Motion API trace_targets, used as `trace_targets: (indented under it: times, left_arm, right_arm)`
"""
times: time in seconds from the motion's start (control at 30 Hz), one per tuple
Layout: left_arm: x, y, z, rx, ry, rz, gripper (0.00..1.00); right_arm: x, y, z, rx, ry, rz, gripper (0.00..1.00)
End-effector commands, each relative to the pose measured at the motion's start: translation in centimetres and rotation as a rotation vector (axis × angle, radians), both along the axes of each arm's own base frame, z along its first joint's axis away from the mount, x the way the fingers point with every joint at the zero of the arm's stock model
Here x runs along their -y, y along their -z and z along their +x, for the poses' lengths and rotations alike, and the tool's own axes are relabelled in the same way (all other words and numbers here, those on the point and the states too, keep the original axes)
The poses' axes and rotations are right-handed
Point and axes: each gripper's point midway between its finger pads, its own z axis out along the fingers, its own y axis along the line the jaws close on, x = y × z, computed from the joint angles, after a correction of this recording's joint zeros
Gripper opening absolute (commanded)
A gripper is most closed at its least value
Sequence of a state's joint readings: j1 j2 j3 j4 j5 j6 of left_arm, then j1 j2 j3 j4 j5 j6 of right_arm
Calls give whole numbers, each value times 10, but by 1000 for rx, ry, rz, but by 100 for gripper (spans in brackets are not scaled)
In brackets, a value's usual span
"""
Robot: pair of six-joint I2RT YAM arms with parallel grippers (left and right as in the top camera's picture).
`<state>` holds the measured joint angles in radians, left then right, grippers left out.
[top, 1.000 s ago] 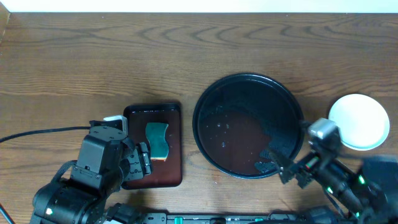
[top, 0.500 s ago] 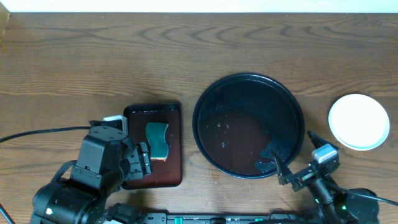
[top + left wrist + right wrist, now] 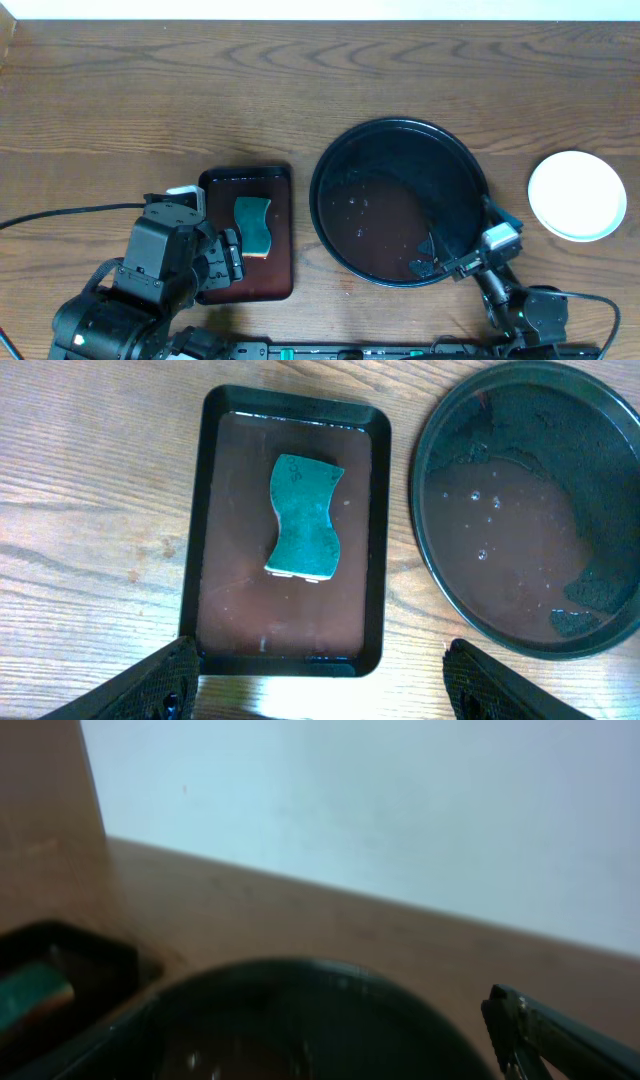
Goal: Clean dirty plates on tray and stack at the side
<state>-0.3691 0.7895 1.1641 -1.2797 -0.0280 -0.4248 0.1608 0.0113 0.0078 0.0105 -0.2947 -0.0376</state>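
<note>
- One pile of small round shallow pale plates (image 3: 577, 195) sits on the wooden surface (image 3: 150, 100), right of the large round glossy black tray (image 3: 395, 160) and apart from its rim. From overhead only the top plate shows, white and free of red smears, so how many lie under it cannot be told.
- No plate lies on the black tray. Its floor carries a wet sheen and a few droplets, so the task looks all but done.
- Left hand (image 3: 320, 650): fingers spread wide and holding nothing. It is poised above the near end of the small rectangular dark red-brown tray (image 3: 240, 580), where a teal wavy-edged sponge (image 3: 303, 515) lies.
- Right hand (image 3: 462, 240): fingers apart and empty, low at the black tray's near right rim, with the plates near on its right.
- Handling, as a judgement: the plates look light, stiff and breakable, and are likely slippery if wet. The rim is the place to take hold, one finger above the lip and one below, since the shallow bowl offers nothing else. A pile is best lifted one plate at a time.
- The surface is flat brown wood-grain board, and a black cable (image 3: 60, 215) trails across it at the left.
- Room: a plain pale wall stands beyond the far edge, and little else shows.
</note>
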Motion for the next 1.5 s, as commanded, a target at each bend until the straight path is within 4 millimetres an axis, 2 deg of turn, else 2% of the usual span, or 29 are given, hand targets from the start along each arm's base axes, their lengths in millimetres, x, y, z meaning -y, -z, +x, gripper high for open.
trace_targets:
  times: [0.0, 0.2, 0.9, 1.0, 1.1, 1.2, 1.37, 1.47]
  left_arm:
    - [-1, -2, 0, 4, 1, 0, 79]
    - [-1, -2, 0, 4, 1, 0, 79]
    - [-2, -2, 0, 7, 6, 14, 79]
    - [-14, -3, 3, 34, 4, 95, 79]
    - [-19, 1, -2, 41, -13, 92, 79]
    - [-37, 4, -5, 83, -101, 105, 79]
    - [-69, 3, 9, 290, -314, 62, 79]
    - [-79, 2, 17, 430, -381, 31, 79]
  right_arm:
    - [5, -1, 2, 9, 27, -7, 99]
    - [5, 15, 2, -56, 27, -17, 99]
    - [5, 15, 2, -54, 27, -17, 99]
    - [5, 15, 2, -54, 27, -17, 99]
    - [5, 15, 2, -54, 27, -17, 99]
    - [5, 15, 2, -54, 27, -17, 99]
    - [5, 15, 2, -54, 27, -17, 99]
    - [5, 15, 2, -54, 27, -17, 99]
